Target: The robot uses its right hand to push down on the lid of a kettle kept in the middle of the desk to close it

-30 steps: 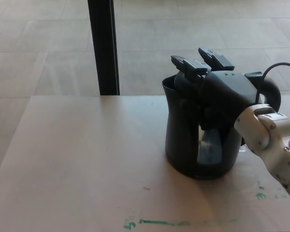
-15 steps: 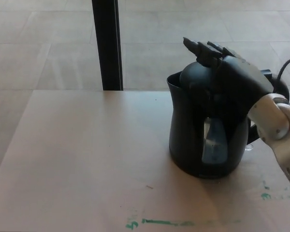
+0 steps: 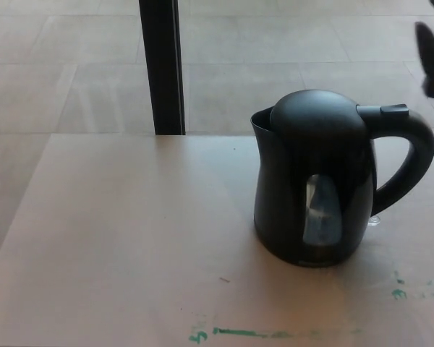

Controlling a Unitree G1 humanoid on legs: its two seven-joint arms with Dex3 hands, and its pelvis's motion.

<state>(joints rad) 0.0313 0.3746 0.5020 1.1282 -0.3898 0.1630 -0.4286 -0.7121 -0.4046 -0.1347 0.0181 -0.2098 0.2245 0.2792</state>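
No legible text or labels anywhere.

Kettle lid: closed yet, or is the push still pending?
Done: the domed lid sits flush on the black plastic kettle, no gap visible. In hand: nothing; only a dark edge of the right hand shows at top right, clear of the kettle. Left: apparently nothing.

Right hand (image 3: 432, 61): matte black, only rounded sliver visible at frame's upper right edge; details indistinct.
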